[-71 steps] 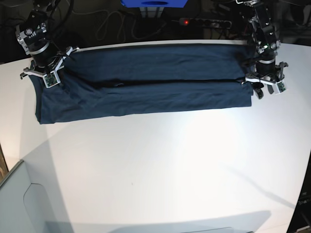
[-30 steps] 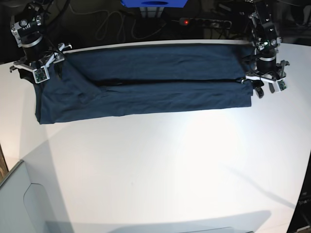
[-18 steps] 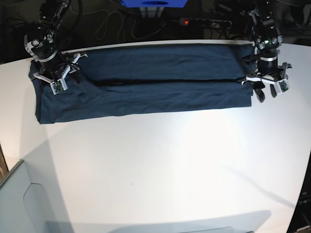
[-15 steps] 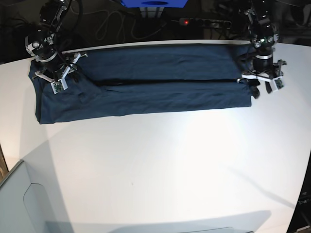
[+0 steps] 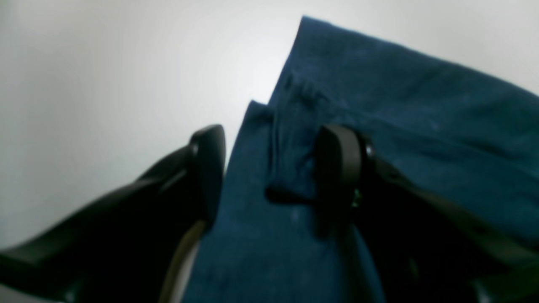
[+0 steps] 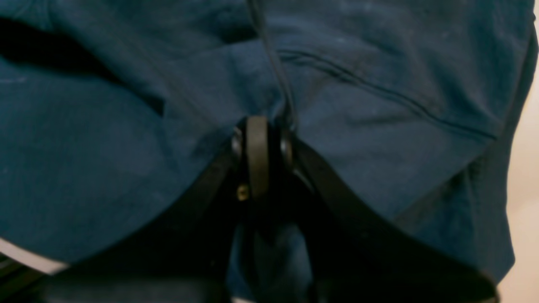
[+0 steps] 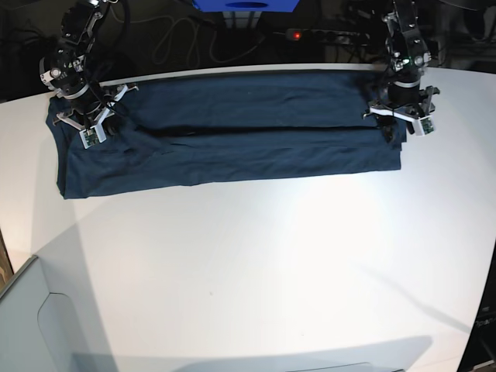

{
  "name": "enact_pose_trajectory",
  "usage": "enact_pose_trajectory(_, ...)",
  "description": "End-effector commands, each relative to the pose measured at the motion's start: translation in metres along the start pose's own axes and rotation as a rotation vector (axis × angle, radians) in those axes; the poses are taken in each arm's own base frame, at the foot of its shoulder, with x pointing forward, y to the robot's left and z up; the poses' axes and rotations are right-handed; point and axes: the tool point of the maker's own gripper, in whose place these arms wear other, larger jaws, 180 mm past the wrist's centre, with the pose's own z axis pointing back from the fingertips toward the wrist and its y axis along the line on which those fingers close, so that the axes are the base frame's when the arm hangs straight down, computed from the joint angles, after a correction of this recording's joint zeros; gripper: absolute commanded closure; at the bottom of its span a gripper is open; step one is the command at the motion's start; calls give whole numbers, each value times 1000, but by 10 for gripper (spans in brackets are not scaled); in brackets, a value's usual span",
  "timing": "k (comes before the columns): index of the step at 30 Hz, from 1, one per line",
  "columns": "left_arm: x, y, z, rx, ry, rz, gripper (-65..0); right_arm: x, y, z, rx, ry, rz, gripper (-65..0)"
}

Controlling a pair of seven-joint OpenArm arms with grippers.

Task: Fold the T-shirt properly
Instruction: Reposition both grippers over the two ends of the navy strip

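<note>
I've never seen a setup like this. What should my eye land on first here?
A long dark blue T-shirt, folded into a band, stretches across the far side of the white table. A black arm stands at each end of it. The right end effector is shut, pinching a ridge of cloth, while the left end effector stands open astride the shirt's edge.

A broad white counter (image 7: 256, 263) fills most of the base view, matte and evenly lit, with a brighter patch of light near its middle and soft grey shadows along its near edge. Behind the counter the room falls into darkness — a black power strip (image 7: 322, 35) with a glowing red switch lies there, beside loose pale cables (image 7: 174, 43). A blue box (image 7: 246, 5) sits just left of the strip at the top edge. A pale grey panel (image 7: 31, 325) overlaps the counter's near-left corner.
</note>
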Motion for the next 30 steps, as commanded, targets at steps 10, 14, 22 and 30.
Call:
enact_pose_trajectory(10, 5, 4, 2, 4, -23, -6, -337, 0, -1, 1, 3, 6, 19, -2)
enact_pose_trajectory(14, -5, 6, 3, 6, 2, -10, -336, 0, -1, 1, 3, 6, 19, -2)
enact_pose_trajectory(22, -18, 6, 1, 1, 30, 53, -180, 0, -2, 2, 3, 8, 21, -2)
enact_pose_trajectory(30, -4, 4, -3, -12, -4, 99, 0, 0, -2, 2, 3, 9, 21, -2)
